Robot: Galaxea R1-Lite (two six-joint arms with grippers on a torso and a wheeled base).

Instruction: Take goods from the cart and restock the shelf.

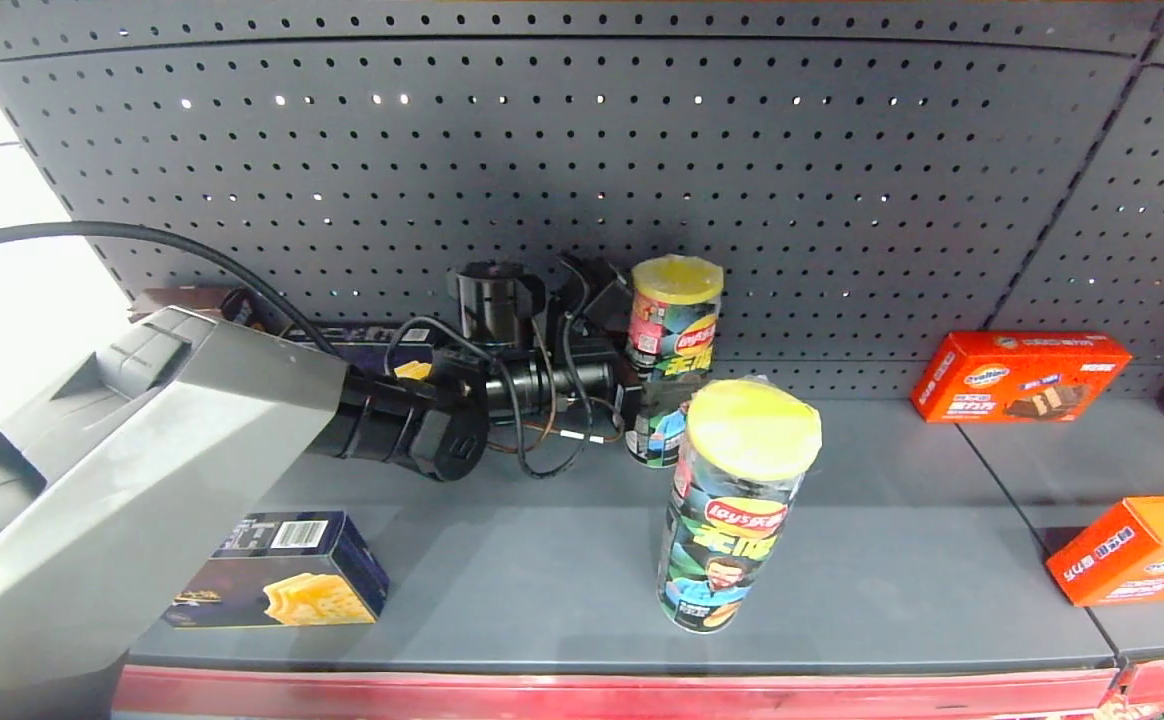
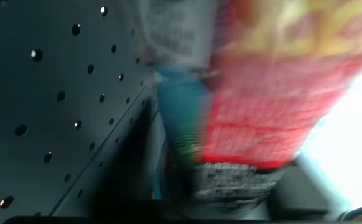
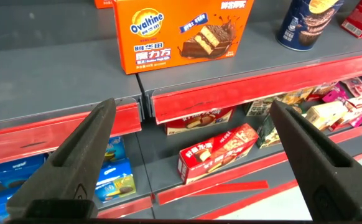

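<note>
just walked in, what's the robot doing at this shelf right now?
The left arm is extended to the back of the grey metal shelf, and the left gripper is opening at the rear yellow-lidded chip can, which is upright by the grey pegboard. A second yellow-lidded chip can stands upright nearer the front edge, apart from the first. The right gripper has its jaws open and empty, facing the shelf's red front edge near an orange cardboard box.

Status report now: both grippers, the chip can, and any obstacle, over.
Right gripper open, empty. Left gripper at rear chip can on the shelf, hold unclear. Front chip can stands close before it.
</note>
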